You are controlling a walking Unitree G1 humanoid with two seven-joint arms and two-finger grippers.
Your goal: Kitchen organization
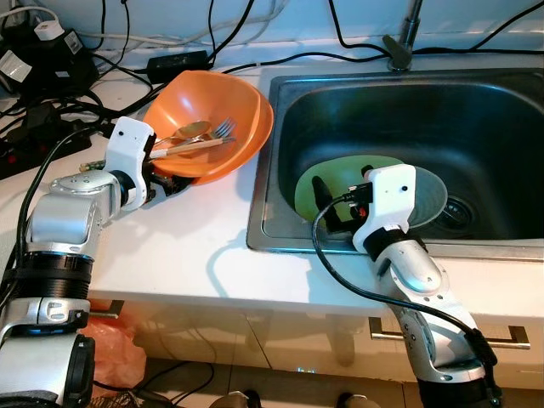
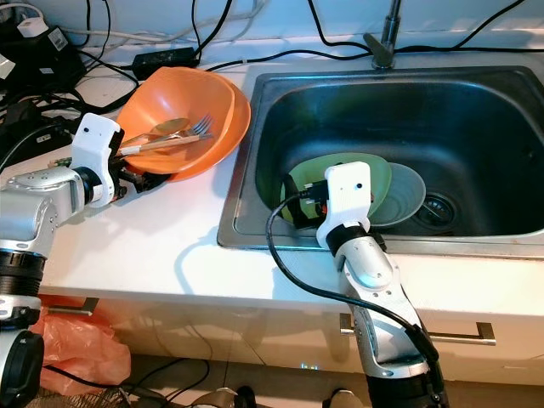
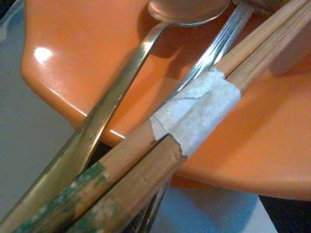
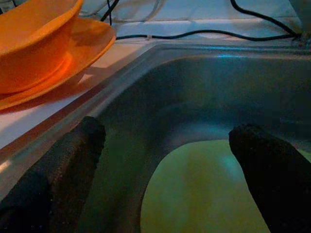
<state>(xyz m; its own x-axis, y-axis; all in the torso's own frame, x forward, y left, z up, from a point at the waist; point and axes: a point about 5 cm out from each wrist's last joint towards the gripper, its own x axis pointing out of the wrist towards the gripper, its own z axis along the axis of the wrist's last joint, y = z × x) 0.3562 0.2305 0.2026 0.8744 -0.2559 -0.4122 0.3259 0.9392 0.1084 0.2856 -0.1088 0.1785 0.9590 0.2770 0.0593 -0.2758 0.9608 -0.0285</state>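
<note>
Reaching into the steel sink, the right gripper hangs with fingers spread wide over a green plate, beside a grey plate; on the white counter, the left gripper is at the rim of the orange bowl, with taped chopsticks, fork and spoon lying across it.
</note>
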